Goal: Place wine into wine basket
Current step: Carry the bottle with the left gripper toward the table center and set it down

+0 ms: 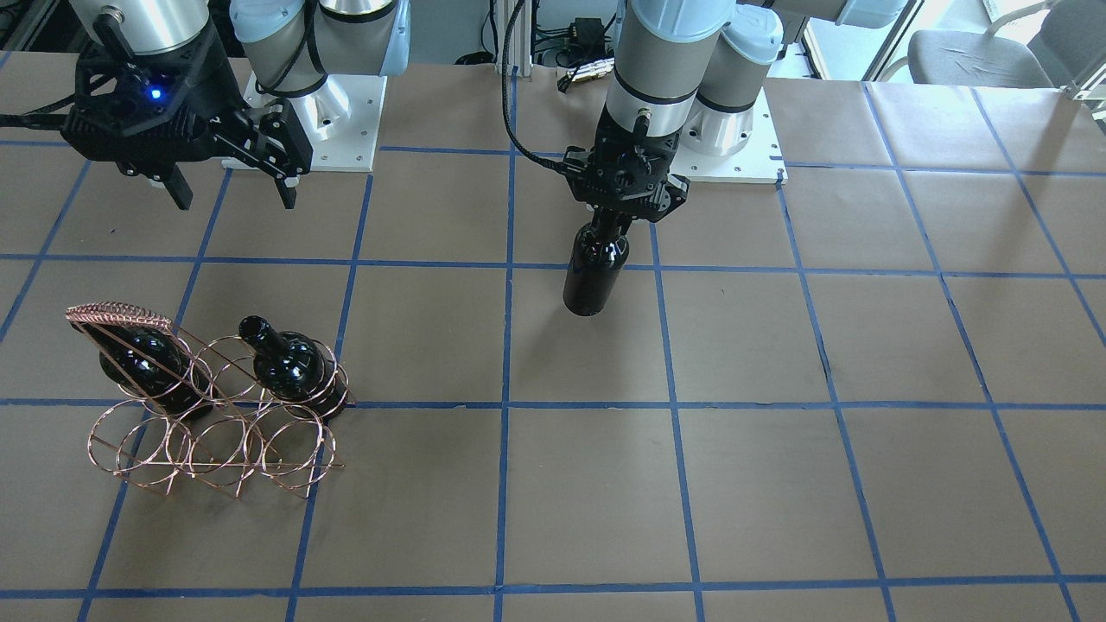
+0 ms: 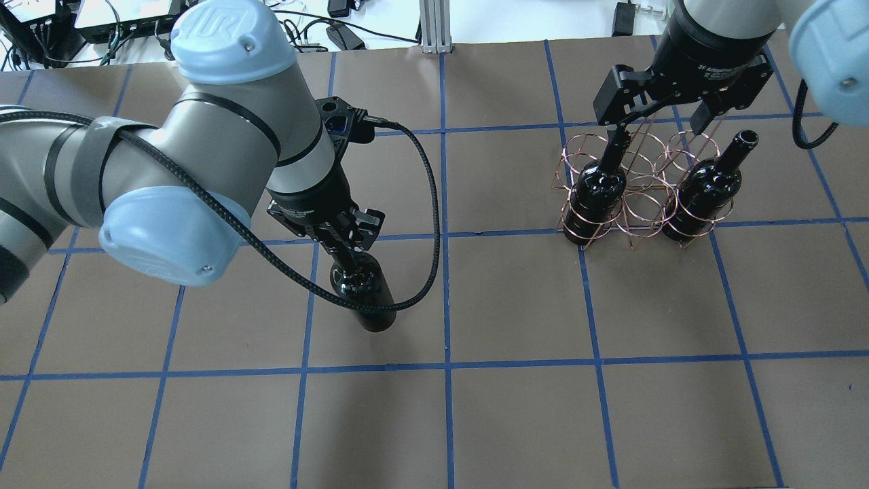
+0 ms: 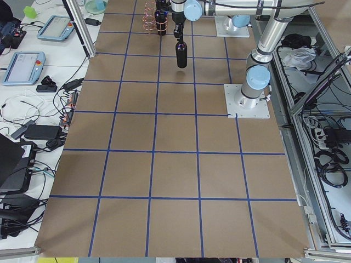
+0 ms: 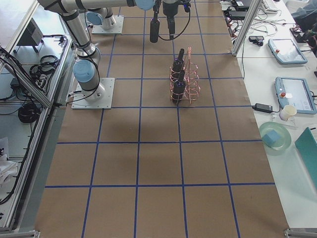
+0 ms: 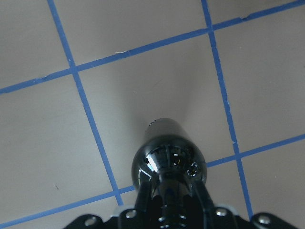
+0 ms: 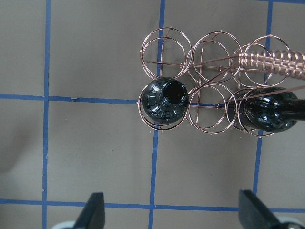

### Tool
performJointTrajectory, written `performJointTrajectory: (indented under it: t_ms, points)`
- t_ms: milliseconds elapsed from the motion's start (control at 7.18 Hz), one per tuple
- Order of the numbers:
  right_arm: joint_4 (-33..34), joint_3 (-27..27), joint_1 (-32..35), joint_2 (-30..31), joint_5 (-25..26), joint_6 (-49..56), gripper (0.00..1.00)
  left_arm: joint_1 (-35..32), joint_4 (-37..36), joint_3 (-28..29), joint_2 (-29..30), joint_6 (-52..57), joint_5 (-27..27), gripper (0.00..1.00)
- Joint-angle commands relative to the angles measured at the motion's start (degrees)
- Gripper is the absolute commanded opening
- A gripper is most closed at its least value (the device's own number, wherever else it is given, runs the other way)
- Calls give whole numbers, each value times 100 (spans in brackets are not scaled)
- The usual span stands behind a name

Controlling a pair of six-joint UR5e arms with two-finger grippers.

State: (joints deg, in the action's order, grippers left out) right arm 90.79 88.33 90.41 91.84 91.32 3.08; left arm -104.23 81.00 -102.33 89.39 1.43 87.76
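Note:
My left gripper (image 1: 619, 214) is shut on the neck of a near-black wine bottle (image 1: 594, 272), which hangs upright and appears clear of the table; it also shows in the overhead view (image 2: 366, 295) and the left wrist view (image 5: 169, 160). The copper wire wine basket (image 1: 117, 313) stands far to my right (image 2: 642, 178) and holds two more bottles (image 2: 597, 193) (image 2: 706, 193) in the outer rings of one row. My right gripper (image 2: 658, 125) is open and empty above the basket (image 6: 267, 61), apart from both bottles (image 6: 164, 102) (image 6: 269, 112).
The table is brown paper with a blue tape grid. The two arm bases (image 1: 726, 138) are bolted at the robot's edge. Several basket rings (image 6: 167, 50) hold nothing. Operators' benches with tablets (image 4: 285, 49) lie beyond the table's far side.

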Motion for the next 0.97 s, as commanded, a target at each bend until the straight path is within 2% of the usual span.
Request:
performJointTrajectory:
  t_ms: [0, 278, 835]
  points:
    - [0, 0, 3, 0, 0, 0, 100, -44, -321, -313, -18, -327, 48, 0]
    - [-9, 0, -6, 0, 0, 0, 100, -219, -339, -349, 17, -362, 311, 0]
    - [9, 61, -6, 96, -9, 0, 100, -282, -330, -341, 25, -495, 295, 0]
